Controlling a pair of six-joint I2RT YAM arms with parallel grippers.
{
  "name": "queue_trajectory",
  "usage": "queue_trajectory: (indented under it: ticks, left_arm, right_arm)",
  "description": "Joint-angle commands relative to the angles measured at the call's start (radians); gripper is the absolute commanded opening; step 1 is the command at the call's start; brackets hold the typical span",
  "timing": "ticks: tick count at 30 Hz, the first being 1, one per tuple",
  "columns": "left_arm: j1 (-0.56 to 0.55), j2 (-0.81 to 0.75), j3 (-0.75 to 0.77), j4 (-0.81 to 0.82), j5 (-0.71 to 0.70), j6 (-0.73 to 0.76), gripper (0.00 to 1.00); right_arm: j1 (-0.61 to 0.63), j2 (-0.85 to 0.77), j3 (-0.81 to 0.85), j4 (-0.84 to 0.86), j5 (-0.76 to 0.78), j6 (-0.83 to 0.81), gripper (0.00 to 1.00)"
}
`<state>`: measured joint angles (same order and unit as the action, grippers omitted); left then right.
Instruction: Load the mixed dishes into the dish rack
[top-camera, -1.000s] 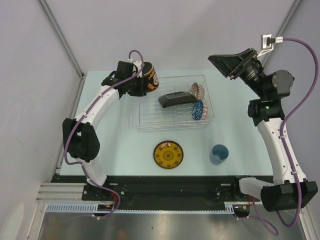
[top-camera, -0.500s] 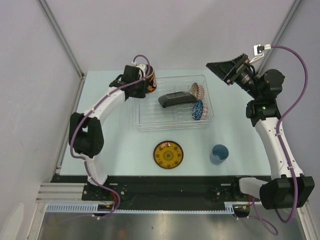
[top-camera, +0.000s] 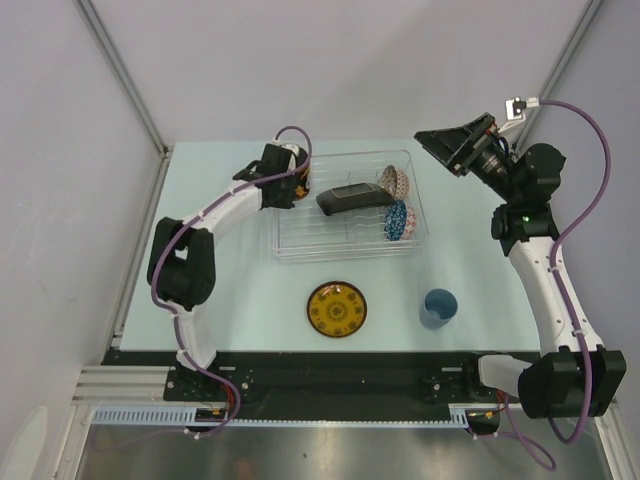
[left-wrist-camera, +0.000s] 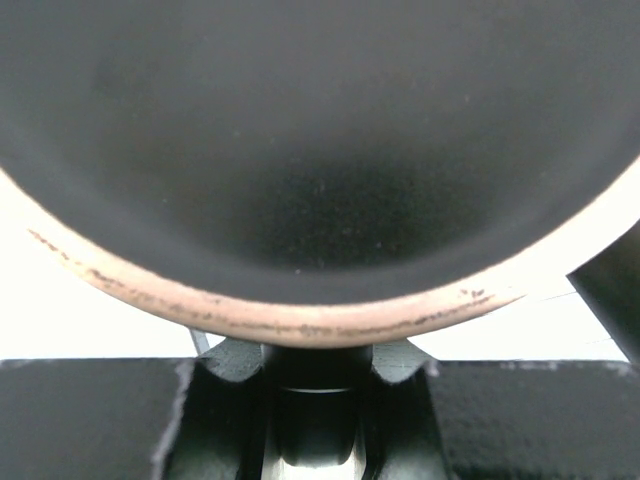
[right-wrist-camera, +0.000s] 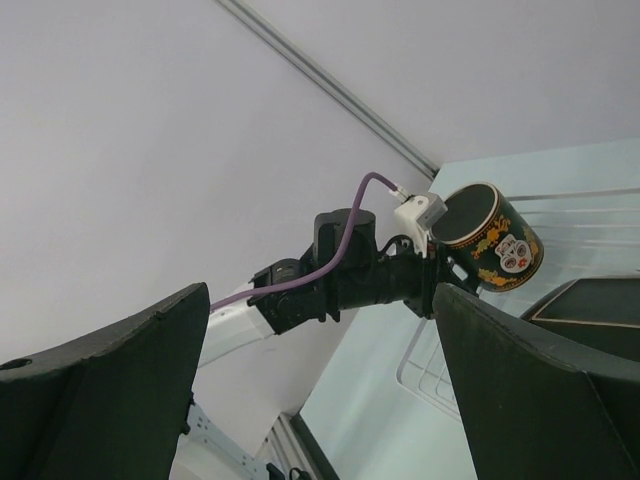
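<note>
Dark cup tilts, clamped in left hand, by dish rack's edge.

The table carries the dish rack, saucer and blue cup.

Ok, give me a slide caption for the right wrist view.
Left hand holds the dark cup tilted at the dish rack, by its far-left corner.
</note>
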<state>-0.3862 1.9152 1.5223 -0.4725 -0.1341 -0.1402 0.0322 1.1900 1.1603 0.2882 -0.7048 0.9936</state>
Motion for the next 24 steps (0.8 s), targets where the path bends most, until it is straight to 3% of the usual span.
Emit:
queue_trajectory:
  ticks: [1,24]
  left_arm:
    - [-0.013,-0.016,0.029,0.124,-0.050,-0.036,0.00]
    - [-0.023,0.053,-0.036,0.124,0.048,-0.150,0.00]
  right_arm:
    - [-0.009,-0.030,-0.001,0.043,-0.004,0.014,1.00]
    - [-0.005,-0.024,-0.017,0.051,-0.009,0.031,1.00]
